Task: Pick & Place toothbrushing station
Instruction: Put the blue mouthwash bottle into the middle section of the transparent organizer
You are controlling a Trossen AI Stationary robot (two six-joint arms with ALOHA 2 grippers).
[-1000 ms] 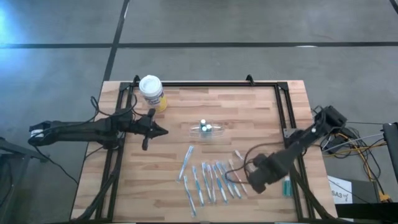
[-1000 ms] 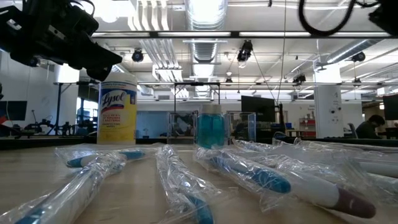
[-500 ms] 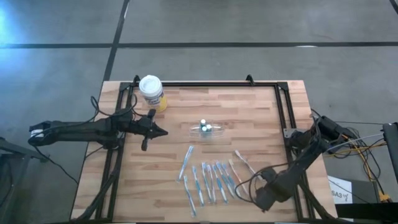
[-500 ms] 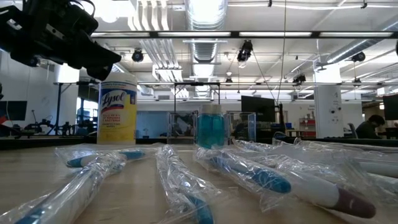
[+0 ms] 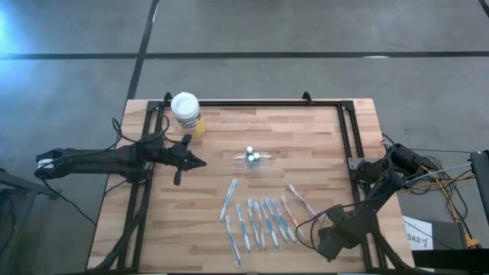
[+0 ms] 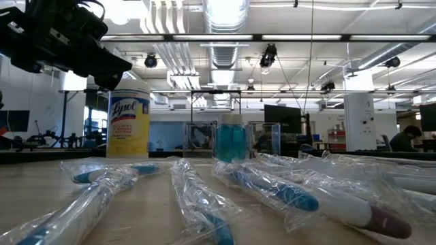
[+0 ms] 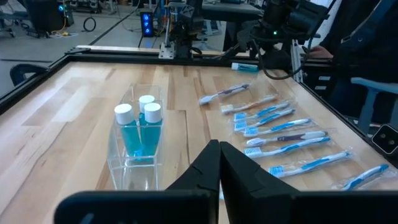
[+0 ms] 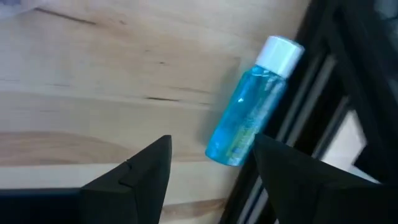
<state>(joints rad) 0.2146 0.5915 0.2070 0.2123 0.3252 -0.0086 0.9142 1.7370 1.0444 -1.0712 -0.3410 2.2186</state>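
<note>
A clear plastic holder (image 5: 254, 160) sits near the middle of the high view, on the wooden table (image 5: 306, 137). It carries small bottles (image 7: 140, 127) of blue liquid with white caps, standing upright. Its long axis runs left to right in the high view.

Below it, in the lower centre of that view, lies a row of wrapped toothbrushes (image 5: 258, 221), blue and white with one or two pinkish ones at the right end. They lie side by side, each running roughly top to bottom in the frame with a slight slant. In the low view their clear wrappers fill the foreground.

One more blue bottle (image 8: 249, 115) lies on its side at the table's right edge, beside the black frame rail; its white cap points toward the upper right of the right wrist view.

The left gripper (image 5: 200, 161) reaches in level from the left of the high view, fingers pressed together and holding nothing, tip aimed at the holder but apart from it. The right gripper (image 8: 208, 171) hangs at the lower right of the high view, the arm folded low at the table's edge; its fingers stand apart just before the lying bottle, not touching it.

A yellow canister (image 5: 186, 113) stands at the upper left of the table.
</note>
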